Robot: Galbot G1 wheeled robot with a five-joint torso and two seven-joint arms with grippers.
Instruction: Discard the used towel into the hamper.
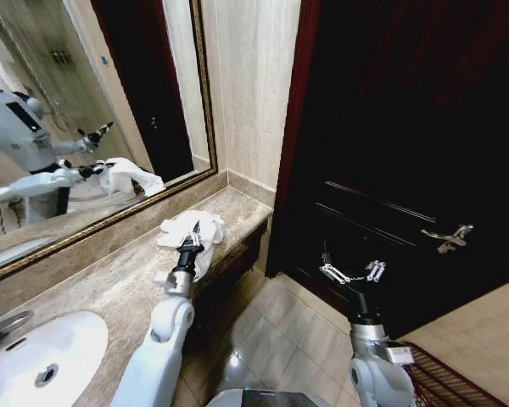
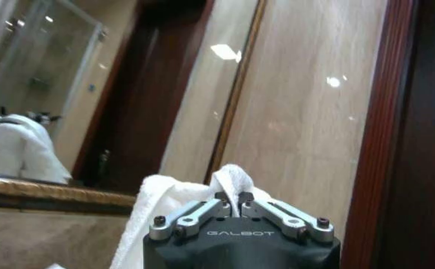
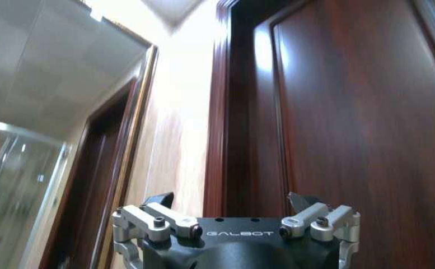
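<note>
I'd judge the job barely begun: the towel [image 1: 192, 235] lies bunched at the far end of the counter [image 1: 110, 288], and the hamper [image 1: 445, 383] waits on the floor by my right side. My left claw [image 1: 192, 233] is pinched closed on a fold of the towel. My right claw [image 1: 351, 272] hangs spread wide, empty, before the dark door [image 1: 407, 153].

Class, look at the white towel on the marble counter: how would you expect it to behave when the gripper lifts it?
The towel lies crumpled in soft folds, so it will probably sag and drape rather than hold shape. The left gripper is pinched shut on a raised fold, so the rest likely hangs below. It looks light, and probably drags over the counter without rolling.
</note>
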